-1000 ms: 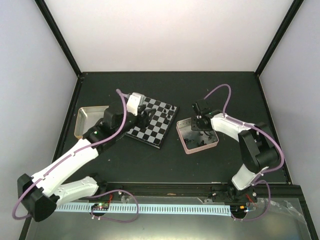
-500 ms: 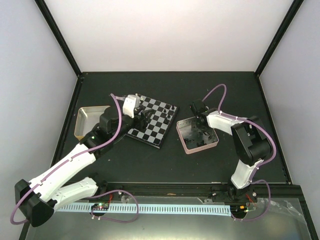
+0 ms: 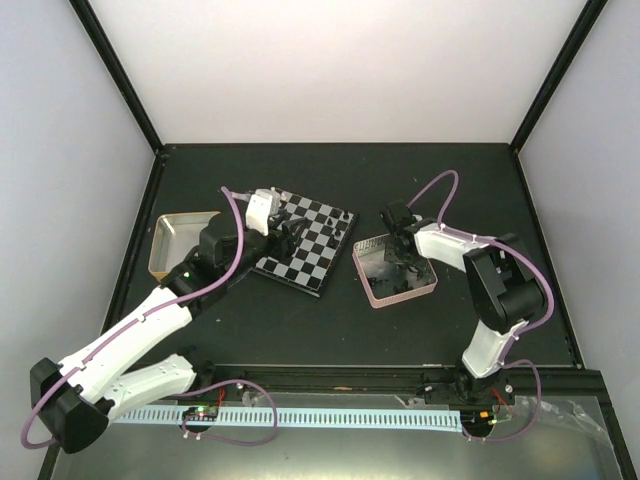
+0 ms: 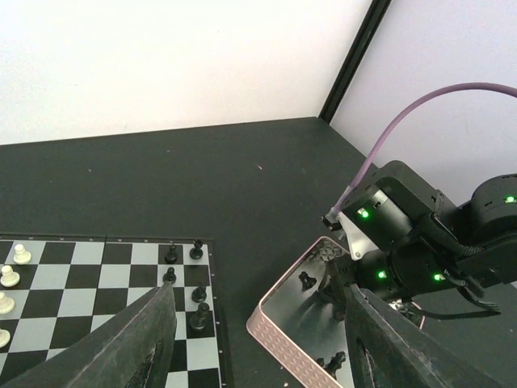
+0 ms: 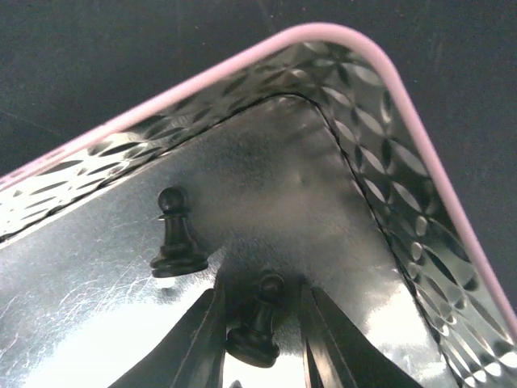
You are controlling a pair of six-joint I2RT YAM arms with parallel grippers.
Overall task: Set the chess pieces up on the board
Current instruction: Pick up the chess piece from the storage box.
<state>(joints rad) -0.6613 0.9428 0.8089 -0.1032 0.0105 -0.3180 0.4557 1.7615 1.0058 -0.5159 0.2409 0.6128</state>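
The board (image 3: 308, 245) lies left of centre, with several black chess pieces (image 4: 199, 295) standing along its right edge and white ones (image 4: 10, 277) at its left. My left gripper (image 4: 257, 283) hovers open over the board, holding nothing. My right gripper (image 5: 260, 303) is down inside the pink-rimmed tin (image 5: 242, 61), open. Its fingers (image 5: 202, 331) straddle a black pawn (image 5: 257, 319) lying on its side; the left one is at the pawn's base and a gap shows on the right. A second black pawn (image 5: 176, 234) lies just to the left.
The pink-rimmed tin (image 3: 366, 282) sits right of the board and holds more black pieces (image 4: 335, 360). A gold-rimmed tin (image 3: 165, 240) lies left of the board, partly under my left arm. The right arm's wrist (image 4: 428, 242) stands close to my left gripper's right finger.
My right gripper's jaws have narrowed around the pawn in the tin. The left arm shifted slightly at first and has since stayed put over the board.
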